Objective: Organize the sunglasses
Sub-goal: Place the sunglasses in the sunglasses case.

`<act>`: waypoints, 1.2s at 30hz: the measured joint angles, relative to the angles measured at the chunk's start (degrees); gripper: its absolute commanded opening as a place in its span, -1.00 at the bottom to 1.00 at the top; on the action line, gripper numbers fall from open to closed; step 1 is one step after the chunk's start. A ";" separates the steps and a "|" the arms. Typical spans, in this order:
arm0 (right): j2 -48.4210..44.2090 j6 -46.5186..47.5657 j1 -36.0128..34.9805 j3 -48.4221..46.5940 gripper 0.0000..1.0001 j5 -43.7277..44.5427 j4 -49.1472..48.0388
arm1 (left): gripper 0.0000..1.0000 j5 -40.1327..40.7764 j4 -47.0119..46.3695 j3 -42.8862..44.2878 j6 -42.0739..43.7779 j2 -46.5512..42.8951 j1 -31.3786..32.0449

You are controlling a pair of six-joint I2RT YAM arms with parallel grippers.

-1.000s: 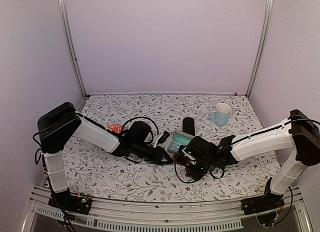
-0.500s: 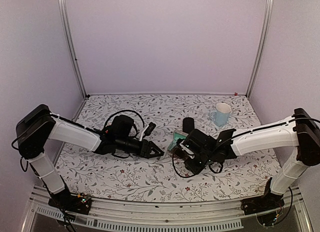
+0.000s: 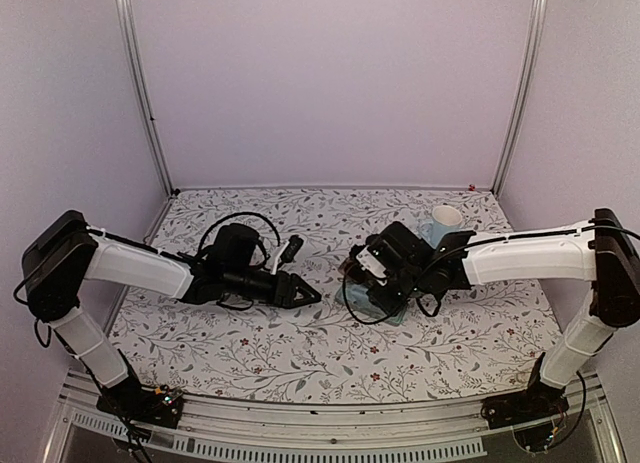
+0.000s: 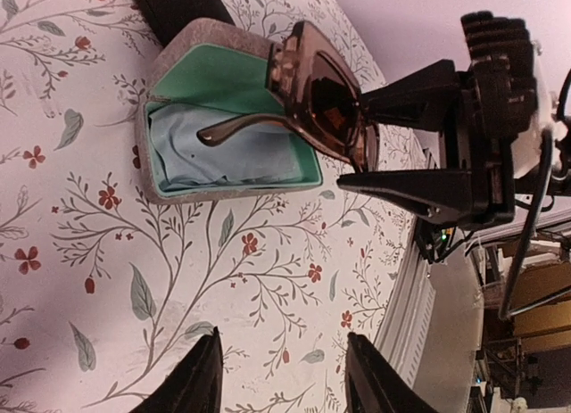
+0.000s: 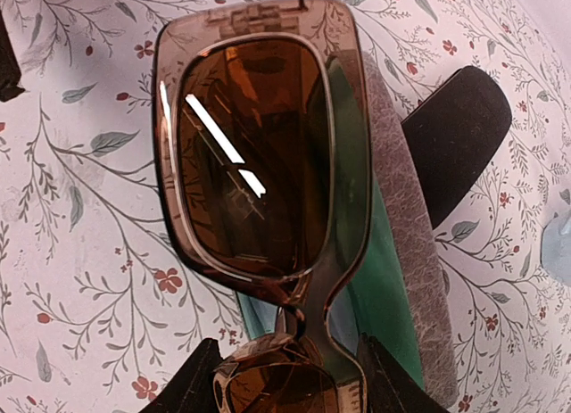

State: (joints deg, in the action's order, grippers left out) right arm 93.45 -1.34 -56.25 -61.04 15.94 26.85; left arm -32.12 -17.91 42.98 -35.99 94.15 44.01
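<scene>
The right gripper (image 4: pixel 352 141) is clamped on the sunglasses (image 5: pixel 254 154), pinching the translucent frame near the bridge so that one lens juts past the fingers. It holds them tilted just above the open grey case (image 4: pixel 205 194), probably to lower them in. One temple stands unfolded and reaches toward 9 o'clock over the blue cloth (image 4: pixel 214 150) bunched on the green lining. That open temple looks like the main obstacle, since it could catch on the rim or keep the pair from lying flat, and the cloth takes up room too.

In the right wrist view, a black case (image 5: pixel 455 128) lies at 2 o'clock, just behind the grey one. In the top view, a mug (image 3: pixel 441 226) stands near at 2 o'clock. The left gripper (image 4: pixel 281 342) sits at 9 o'clock, jaws apart and empty, low over the table (image 3: pixel 300 353), apart from the case. No second pair shows.
</scene>
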 measured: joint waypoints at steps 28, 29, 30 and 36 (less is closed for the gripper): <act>9.07 9.16 3.93 -0.98 -0.08 -1.81 -1.25 | -0.05 0.46 0.63 -0.79 -0.04 0.00 -0.31; 9.11 9.18 3.96 -1.07 -0.06 -1.88 -1.14 | -0.05 0.44 0.63 -0.79 -0.04 0.00 -0.31; 9.20 9.20 4.00 -1.20 -0.04 -1.92 -1.14 | -0.06 0.44 0.63 -0.79 -0.04 0.00 -0.31; 9.97 9.35 4.28 -1.40 0.08 -2.12 -1.14 | -0.06 0.44 0.61 -0.83 -0.04 0.00 -0.31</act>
State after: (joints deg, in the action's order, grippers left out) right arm 103.42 8.01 -51.96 -62.43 13.82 25.71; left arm -31.68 -17.30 42.15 -36.03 94.15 43.70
